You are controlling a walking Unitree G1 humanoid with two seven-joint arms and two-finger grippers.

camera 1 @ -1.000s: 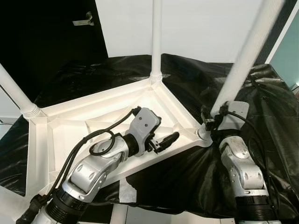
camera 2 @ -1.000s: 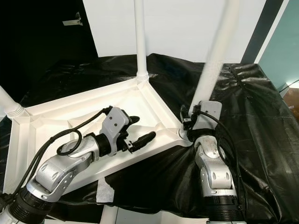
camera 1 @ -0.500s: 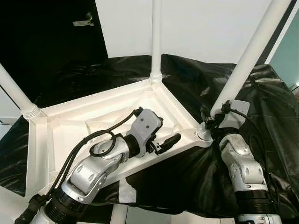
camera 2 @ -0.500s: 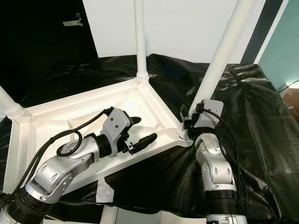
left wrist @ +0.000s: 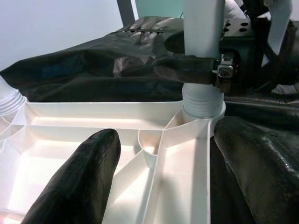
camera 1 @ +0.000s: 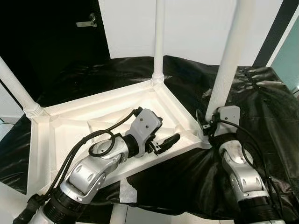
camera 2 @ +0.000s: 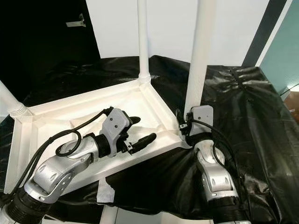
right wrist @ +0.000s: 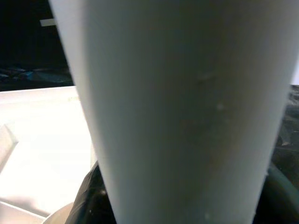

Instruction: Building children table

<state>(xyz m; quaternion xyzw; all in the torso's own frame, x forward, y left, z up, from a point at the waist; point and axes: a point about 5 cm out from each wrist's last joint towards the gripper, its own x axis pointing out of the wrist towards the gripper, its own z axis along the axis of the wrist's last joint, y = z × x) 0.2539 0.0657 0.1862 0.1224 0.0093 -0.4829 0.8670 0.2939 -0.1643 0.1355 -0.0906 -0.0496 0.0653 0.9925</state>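
Observation:
A white plastic tabletop (camera 1: 93,112) lies upside down on a black sheet. One white leg (camera 1: 159,42) stands in its far corner and another leg (camera 1: 16,91) in its left corner. A third leg (camera 1: 230,56) stands almost upright in the near right corner socket (left wrist: 202,100). My right gripper (camera 1: 209,126) is shut on this leg just above the socket, and the leg (right wrist: 177,116) looms close in the right wrist view. My left gripper (camera 2: 140,129) is open, its fingers (left wrist: 79,182) hovering above the tabletop and pointing toward that corner, without gripping.
The black sheet (camera 1: 266,102) covers the work surface and drops off at the front edge, where a scrap of white tape (camera 1: 127,190) sits. A dark door with a handle (camera 1: 88,22) stands at the back left, a white wall behind.
The leg in my right gripper has swung from leaning right to nearly upright, and the right wrist shifted a little left with it. My left arm has stayed put.

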